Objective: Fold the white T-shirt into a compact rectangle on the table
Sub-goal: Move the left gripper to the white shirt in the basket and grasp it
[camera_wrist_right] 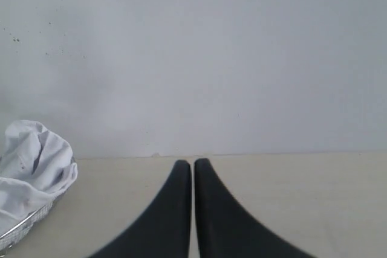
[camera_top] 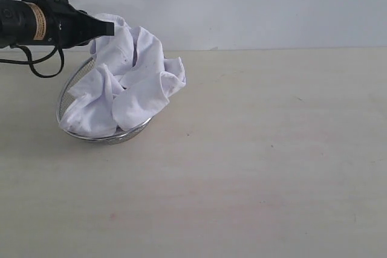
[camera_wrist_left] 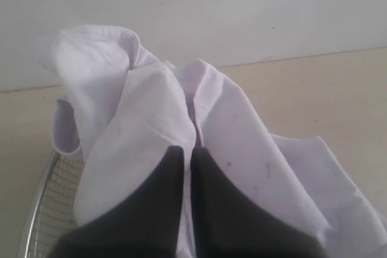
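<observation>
The white T-shirt (camera_top: 136, 83) lies crumpled in a heap in the upper left of the exterior frame. It fills a round wire-mesh basket (camera_top: 68, 89) that rests on the pale wood-grain table (camera_top: 272, 167). The basket looks tipped, with its rim standing up on the left, and folds of cloth spill over its right edge. The left gripper (camera_top: 111, 28) reaches in from the upper left edge and meets the top of the heap. Its black fingers are clenched on a ridge of the shirt's fabric, and the left wrist view shows a thin strip of white cloth pinched between them. The right gripper (camera_wrist_right: 192, 162) is outside the exterior frame. Its own camera shows its fingers pressed together with nothing between them, over the table and well apart from the shirt and basket.
</observation>
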{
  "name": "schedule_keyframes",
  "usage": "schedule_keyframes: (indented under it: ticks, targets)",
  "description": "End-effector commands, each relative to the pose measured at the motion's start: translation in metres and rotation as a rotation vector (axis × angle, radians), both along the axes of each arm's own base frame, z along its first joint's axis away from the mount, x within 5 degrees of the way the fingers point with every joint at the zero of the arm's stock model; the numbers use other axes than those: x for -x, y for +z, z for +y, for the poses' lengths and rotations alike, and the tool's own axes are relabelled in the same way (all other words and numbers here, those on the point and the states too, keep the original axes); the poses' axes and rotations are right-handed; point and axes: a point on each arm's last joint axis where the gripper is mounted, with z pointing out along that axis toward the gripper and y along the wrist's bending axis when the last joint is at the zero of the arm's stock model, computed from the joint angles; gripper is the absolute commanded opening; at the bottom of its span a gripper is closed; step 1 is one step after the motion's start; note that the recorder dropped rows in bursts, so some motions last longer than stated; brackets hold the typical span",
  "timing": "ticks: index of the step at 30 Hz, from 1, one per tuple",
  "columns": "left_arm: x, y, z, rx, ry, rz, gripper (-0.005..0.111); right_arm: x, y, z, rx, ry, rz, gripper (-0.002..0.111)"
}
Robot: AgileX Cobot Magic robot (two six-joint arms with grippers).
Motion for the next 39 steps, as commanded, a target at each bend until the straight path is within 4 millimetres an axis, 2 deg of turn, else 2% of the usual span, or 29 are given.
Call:
schedule_keyframes:
  ticks: [1, 4, 10, 15, 19, 22, 25, 28, 34, 37, 39]
  targets:
    - [-0.002, -0.007, 0.000, -0.021, 0.002, 0.020, 0.005, -0.020, 0.032, 0.000, 0.072, 0.000, 0.074, 0.000]
    - [-0.005, -0.015, 0.001, -0.036, 0.015, 0.041, 0.005, -0.032, 0.042, 0.000, 0.072, 0.001, 0.084, 0.000]
    - [-0.012, -0.042, 0.000, -0.042, 0.018, 0.106, 0.005, -0.036, 0.057, 0.001, 0.049, -0.001, -0.071, 0.000]
    - [-0.022, -0.047, -0.004, 0.010, 0.015, 0.121, 0.005, -0.036, 0.055, 0.001, -0.056, 0.006, -0.049, 0.000]
    - [-0.029, -0.035, -0.013, 0.059, -0.050, 0.113, 0.005, -0.043, 0.045, 0.001, -0.051, 0.003, 0.057, 0.000]
    - [-0.036, -0.021, -0.017, 0.069, -0.089, 0.124, 0.005, -0.056, 0.031, 0.001, -0.048, -0.002, 0.217, 0.000]
    - [-0.043, -0.014, -0.009, 0.132, -0.100, 0.126, 0.005, -0.071, 0.021, 0.001, -0.037, -0.006, 0.386, 0.000]
    - [-0.046, -0.015, 0.004, 0.204, -0.080, 0.161, 0.005, -0.082, 0.019, 0.002, 0.018, 0.010, 0.520, 0.000]
    - [-0.047, -0.021, 0.018, 0.199, -0.096, 0.168, 0.005, -0.097, 0.020, 0.010, 0.001, 0.098, 0.602, 0.000]
    - [-0.045, -0.022, 0.015, 0.200, -0.168, 0.173, 0.014, -0.097, 0.019, 0.013, 0.017, 0.136, 0.610, 0.000]
    - [-0.044, -0.025, 0.013, 0.207, -0.198, 0.185, 0.027, -0.096, 0.018, 0.013, 0.031, 0.151, 0.619, 0.000]
